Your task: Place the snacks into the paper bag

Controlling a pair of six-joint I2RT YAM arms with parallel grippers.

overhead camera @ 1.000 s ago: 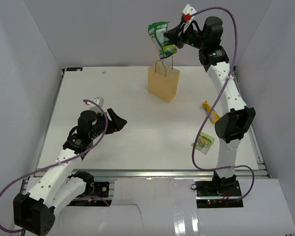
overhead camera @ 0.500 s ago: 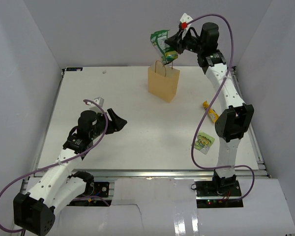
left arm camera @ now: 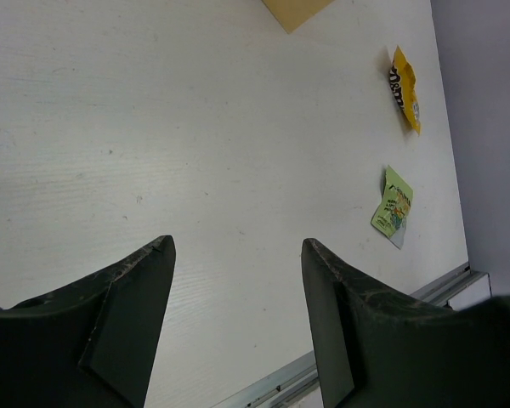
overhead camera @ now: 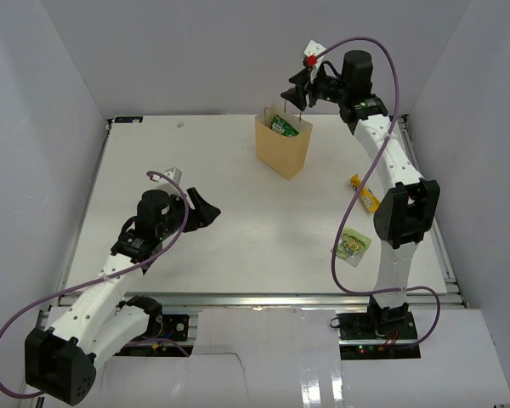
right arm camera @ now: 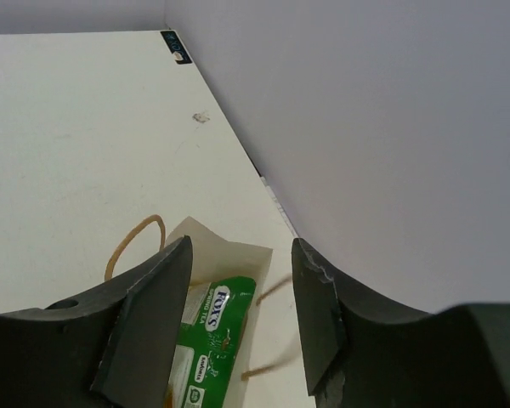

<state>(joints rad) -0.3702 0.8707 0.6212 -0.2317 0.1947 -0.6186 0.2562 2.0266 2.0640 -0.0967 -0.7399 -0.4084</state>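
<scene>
Hiding half a green packet (right arm camera: 211, 333), the paper bag (overhead camera: 280, 155) stands; both jaws gape.

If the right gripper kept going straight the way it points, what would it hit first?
Probably a grey wall, passing over the open paper bag just below it; depth is hard to judge.

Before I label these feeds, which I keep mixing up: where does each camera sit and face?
Top external: above and behind the robot, looking down on the table; left arm and right arm show.
Left wrist: on the left arm, facing the table's right side; open left gripper frames bare table.
Right wrist: above the paper bag, looking into it at a green Fox's packet; open right gripper shows.
Shared: top and left wrist both show the yellow packet and a pale green packet.
</scene>
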